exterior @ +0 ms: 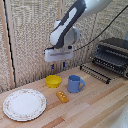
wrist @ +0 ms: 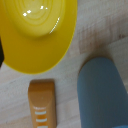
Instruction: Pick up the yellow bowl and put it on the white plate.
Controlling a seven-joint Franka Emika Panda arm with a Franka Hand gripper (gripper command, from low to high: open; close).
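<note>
Yellow bowl [wrist: 35, 35] fills the wrist view, sitting on the surface [exterior: 95, 107] just below the tool [exterior: 58, 64], with the blue mug [exterior: 75, 83] and orange block [exterior: 62, 97] close by. Tool hangs above the bowl holding nothing; its fingers are almost fully open. Grasp, carry and drop onto the white plate [exterior: 24, 104], well off to the side, all still to do.

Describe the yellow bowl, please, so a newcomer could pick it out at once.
On the wooden table, look below the gripper, toward the wicker wall. The yellow bowl sits beside the blue mug. It is round, shallow and handleless, unlike the small orange block nearby.
</note>
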